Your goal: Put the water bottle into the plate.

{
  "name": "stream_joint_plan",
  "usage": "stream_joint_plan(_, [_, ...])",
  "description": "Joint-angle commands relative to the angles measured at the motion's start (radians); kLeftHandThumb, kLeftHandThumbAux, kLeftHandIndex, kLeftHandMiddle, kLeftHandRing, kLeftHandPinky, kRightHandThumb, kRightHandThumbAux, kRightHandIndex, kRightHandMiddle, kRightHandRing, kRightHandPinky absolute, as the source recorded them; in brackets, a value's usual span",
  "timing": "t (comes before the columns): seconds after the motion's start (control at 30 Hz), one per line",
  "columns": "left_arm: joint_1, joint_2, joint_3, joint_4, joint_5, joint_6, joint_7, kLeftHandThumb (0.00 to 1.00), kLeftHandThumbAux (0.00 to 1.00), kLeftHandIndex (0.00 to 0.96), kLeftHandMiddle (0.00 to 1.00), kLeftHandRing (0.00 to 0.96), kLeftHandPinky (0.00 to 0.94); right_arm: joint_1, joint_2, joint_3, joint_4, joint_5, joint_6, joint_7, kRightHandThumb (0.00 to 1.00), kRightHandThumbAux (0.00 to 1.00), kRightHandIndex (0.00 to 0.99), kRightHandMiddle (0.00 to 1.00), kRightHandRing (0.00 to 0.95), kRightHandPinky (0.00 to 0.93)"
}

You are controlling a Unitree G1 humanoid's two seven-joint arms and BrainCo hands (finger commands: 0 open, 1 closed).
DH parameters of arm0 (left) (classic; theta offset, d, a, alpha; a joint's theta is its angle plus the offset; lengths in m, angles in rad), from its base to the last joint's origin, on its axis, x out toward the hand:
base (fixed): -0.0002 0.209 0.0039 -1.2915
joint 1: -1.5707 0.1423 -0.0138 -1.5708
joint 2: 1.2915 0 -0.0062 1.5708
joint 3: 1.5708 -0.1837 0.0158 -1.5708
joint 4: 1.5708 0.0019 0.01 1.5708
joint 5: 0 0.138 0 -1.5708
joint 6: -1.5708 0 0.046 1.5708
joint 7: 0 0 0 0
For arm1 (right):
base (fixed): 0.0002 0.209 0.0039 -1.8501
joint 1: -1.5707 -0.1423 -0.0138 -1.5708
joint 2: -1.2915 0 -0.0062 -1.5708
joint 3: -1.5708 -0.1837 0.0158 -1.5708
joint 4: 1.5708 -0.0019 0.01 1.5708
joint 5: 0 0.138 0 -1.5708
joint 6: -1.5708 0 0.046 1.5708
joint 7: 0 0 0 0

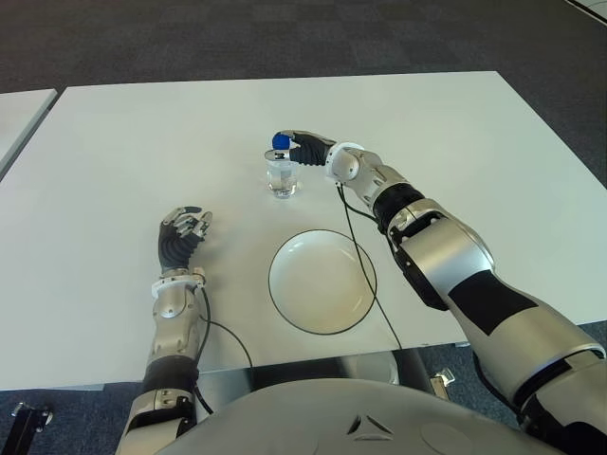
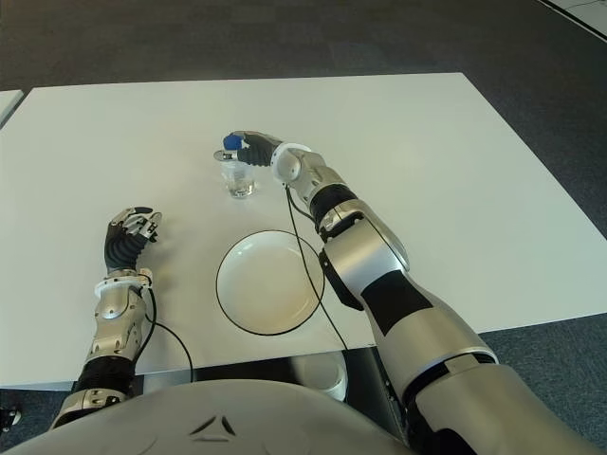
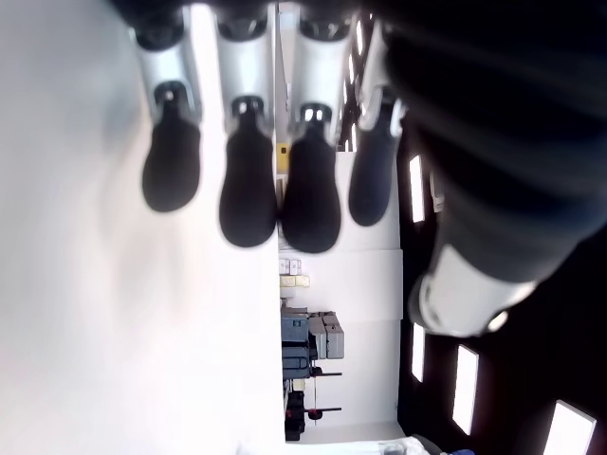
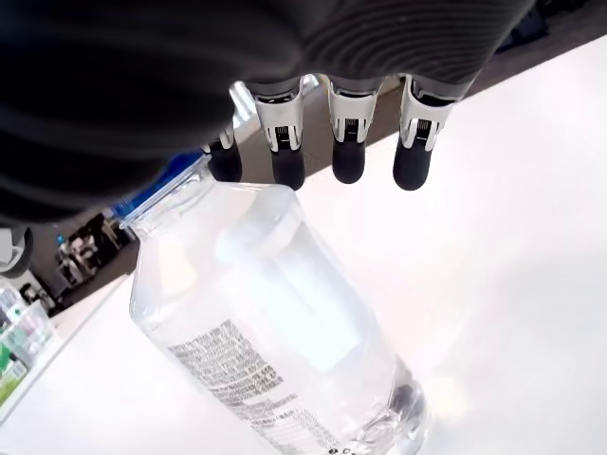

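A clear water bottle (image 1: 282, 176) with a blue cap stands upright on the white table (image 1: 133, 142), just beyond the plate. My right hand (image 1: 302, 148) reaches over from the right and sits against the bottle's cap and upper part. In the right wrist view its fingers (image 4: 348, 163) stretch straight out past the bottle (image 4: 275, 332), not wrapped round it. The white plate (image 1: 322, 282), dark-rimmed, lies near the table's front edge with nothing on it. My left hand (image 1: 185, 232) stays idle to the left of the plate, fingers loosely bent and holding nothing.
A black cable (image 1: 365, 275) from the right arm runs across the plate's right side. A second table's corner (image 1: 17, 114) shows at the far left. Dark carpet surrounds the table.
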Motion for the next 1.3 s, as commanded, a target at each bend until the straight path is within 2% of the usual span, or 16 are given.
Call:
stream_joint_plan(0.03, [0.003,0.007,0.006,0.031,-0.006,0.014,-0.015,0.708,0.710,0.437,0.712,0.690,0.672,-0.013,0.011,-0.004,0.009,0.004,0.035,0.018,0.416,0.192,0.000,0.000,0.000,0.000])
stream_joint_plan(0.37, [-0.005,0.013,0.007,0.050,-0.005,-0.013,-0.024,0.708,0.710,0.438,0.716,0.694,0.675,-0.009,0.024,-0.010,0.016,0.004,0.080,0.010,0.407,0.201,0.000,0.000,0.000,0.000])
stream_joint_plan(0.77, [-0.011,0.025,0.006,0.055,-0.007,-0.004,-0.029,0.707,0.711,0.437,0.718,0.694,0.666,0.000,0.053,-0.003,0.026,-0.006,0.132,-0.011,0.440,0.209,0.000,0.000,0.000,0.000])
stream_joint_plan(1.3, [-0.017,0.034,0.004,0.043,-0.008,0.012,-0.036,0.706,0.711,0.437,0.715,0.692,0.675,0.016,0.075,0.073,0.041,-0.084,0.158,-0.053,0.458,0.229,0.000,0.000,0.000,0.000])
